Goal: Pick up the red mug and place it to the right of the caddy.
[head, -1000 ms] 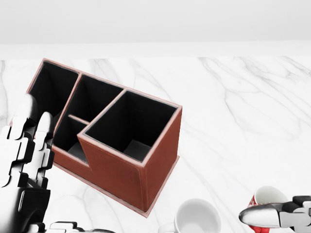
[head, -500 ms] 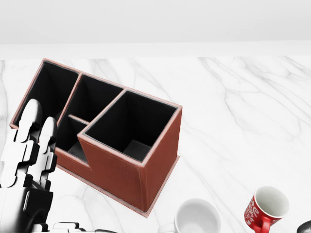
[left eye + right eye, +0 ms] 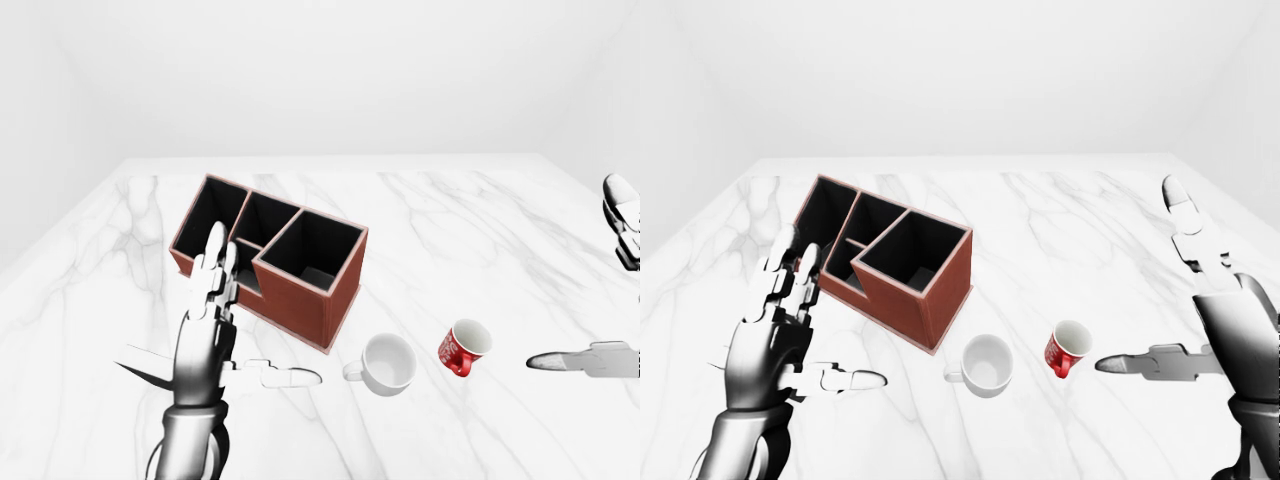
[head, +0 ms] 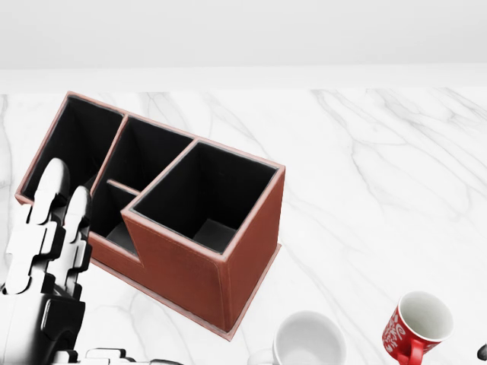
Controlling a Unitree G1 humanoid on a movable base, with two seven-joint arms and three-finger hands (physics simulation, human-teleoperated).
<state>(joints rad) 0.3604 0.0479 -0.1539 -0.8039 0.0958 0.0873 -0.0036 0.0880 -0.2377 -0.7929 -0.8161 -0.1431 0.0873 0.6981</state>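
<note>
The red mug (image 3: 463, 347) with a white inside rests on the marble table (image 3: 450, 230), its mouth turned up and to the right. It is right of a white mug (image 3: 385, 363) and lower right of the brown caddy (image 3: 272, 260). My right hand (image 3: 1140, 278) is open a little to the red mug's right. Its thumb points left at the mug without touching, and its fingers are raised. My left hand (image 3: 830, 310) is open too, fingers up, just left of and below the caddy. Neither hand holds anything.
The caddy has several black compartments and sits at an angle on the table. The white mug stands just right of the caddy's near corner. The table's far edge (image 3: 330, 158) meets a plain white wall.
My right hand, which covered the red mug's lower part a second ago, has drawn back to the right, almost out of the head view. The mug stays put. My left hand has moved slightly right and down.
</note>
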